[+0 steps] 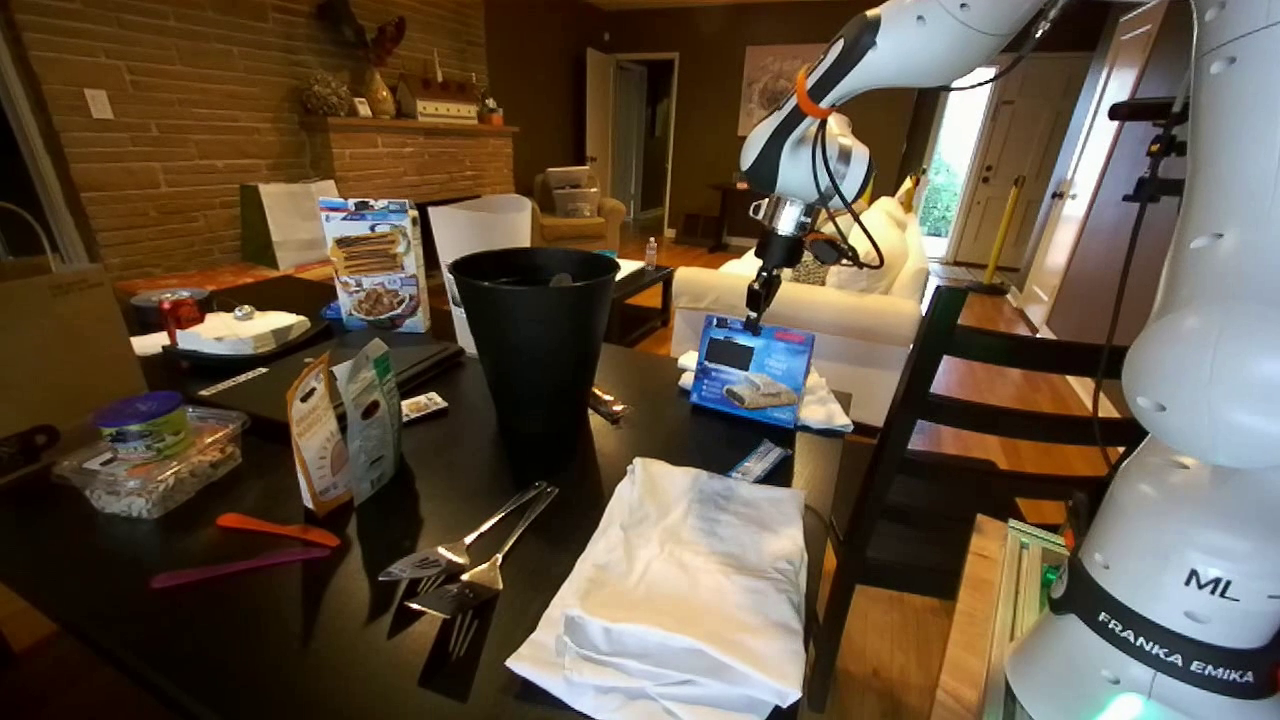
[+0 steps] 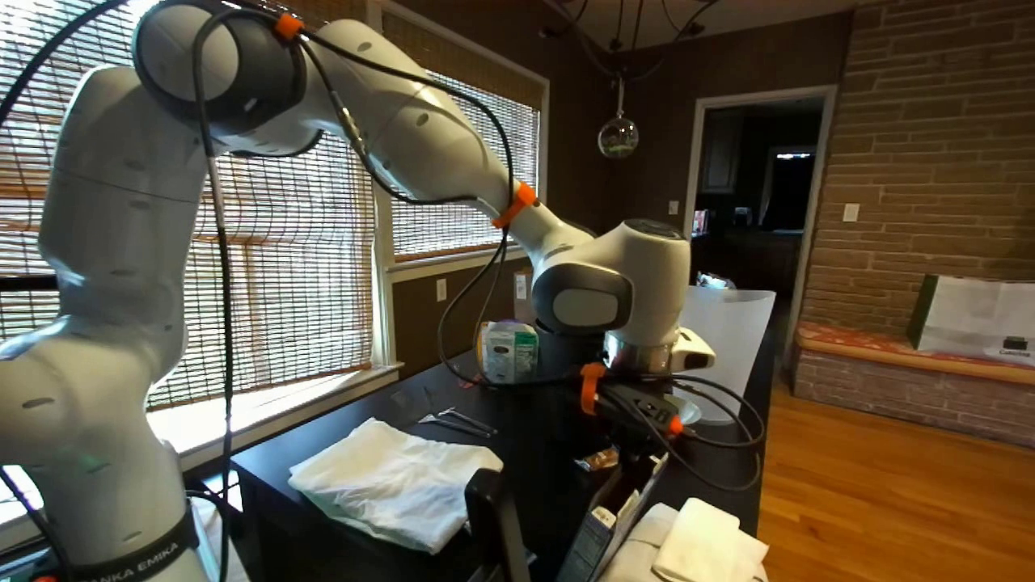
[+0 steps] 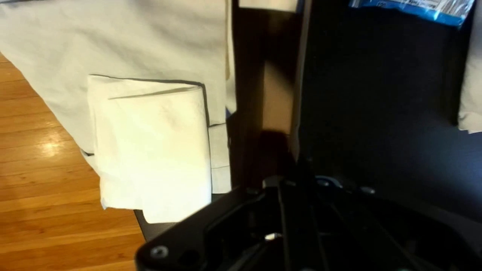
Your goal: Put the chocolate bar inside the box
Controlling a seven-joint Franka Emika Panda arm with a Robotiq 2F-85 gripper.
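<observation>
The claw (image 1: 753,325) looks pressed together at the box (image 1: 752,372) (pinching it or not, I can't tell), maybe getting it ready, and next should fetch whichever is chocolate, the blue bar (image 1: 760,461) at the box's six o'clock in an exterior view or the brown bar (image 1: 608,403) at nine.

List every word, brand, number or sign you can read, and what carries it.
"ML": white robot base
"FRANKA EMIKA": black band around that base
Too small or blurred: print on the small blue carton, taller blue-and-white box, stand-up pouches, purple-lidded tub, blue wrapper and shopping bag.
</observation>
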